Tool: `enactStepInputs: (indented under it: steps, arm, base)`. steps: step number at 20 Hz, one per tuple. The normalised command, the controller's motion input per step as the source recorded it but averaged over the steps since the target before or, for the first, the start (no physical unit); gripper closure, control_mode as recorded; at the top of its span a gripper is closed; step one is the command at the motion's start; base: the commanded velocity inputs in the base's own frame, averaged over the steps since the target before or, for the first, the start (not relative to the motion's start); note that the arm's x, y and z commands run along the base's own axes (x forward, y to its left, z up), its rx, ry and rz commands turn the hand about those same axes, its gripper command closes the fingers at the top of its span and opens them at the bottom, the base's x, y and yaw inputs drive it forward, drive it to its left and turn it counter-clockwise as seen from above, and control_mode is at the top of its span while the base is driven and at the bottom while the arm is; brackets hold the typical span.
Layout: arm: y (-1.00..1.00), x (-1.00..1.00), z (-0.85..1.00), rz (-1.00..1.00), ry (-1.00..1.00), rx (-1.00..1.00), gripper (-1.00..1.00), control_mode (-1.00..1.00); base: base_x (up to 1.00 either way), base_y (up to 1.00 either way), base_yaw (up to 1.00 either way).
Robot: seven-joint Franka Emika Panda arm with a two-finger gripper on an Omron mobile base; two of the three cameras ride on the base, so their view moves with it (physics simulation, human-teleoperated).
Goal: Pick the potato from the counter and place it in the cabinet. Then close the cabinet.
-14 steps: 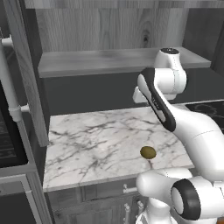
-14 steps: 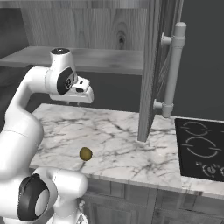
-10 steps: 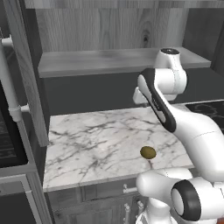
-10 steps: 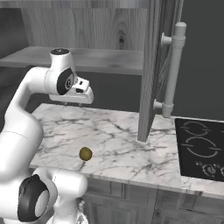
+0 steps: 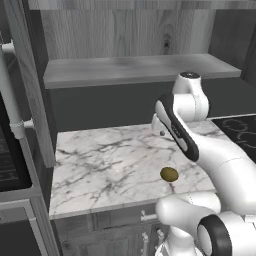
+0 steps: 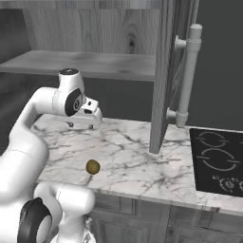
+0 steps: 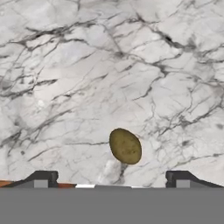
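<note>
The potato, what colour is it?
Olive-brown with a yellowish tinge; the potato shows best in the hand view.

White glossy arm [image 5: 220, 155] of fat rounded segments, dark grey joint rings and caps. Black stripe down the link at 1 o'clock in left base view. White boxy hand, gripper [image 6: 84, 124] with small dark finger tips [image 7: 41, 177], squared, with grey faces.

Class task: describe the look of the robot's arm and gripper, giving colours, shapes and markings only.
The arm is glossy white, built of rounded tubular segments with dark grey or black bands and discs at the joints. The gripper has two small dark, blocky fingertips. No cables or lettering are visible.
</note>
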Motion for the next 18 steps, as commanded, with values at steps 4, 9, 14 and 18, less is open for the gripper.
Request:
enactStepInputs:
  steps: [4,9,14,18]
  arm:
    - [-0.09,-0.36,-0.51,-0.03,0.06,0.00,-1.00,-1.00]
    - [-0.08,-0.45,-0.48,-0.05,0.06,0.00,-1.00,-1.00]
    - [-0.01,-0.11,-0.46,-0.03,0.07,0.00,-1.00,-1.00]
    - [-0.06,0.04,-0.35,0.01,0.00,0.00,-1.00,-1.00]
  base:
    - [0.00,0.00,0.00]
    - [0.00,0.00,0.00]
    - [0.00,0.00,0.00]
    - [0.00,0.00,0.00]
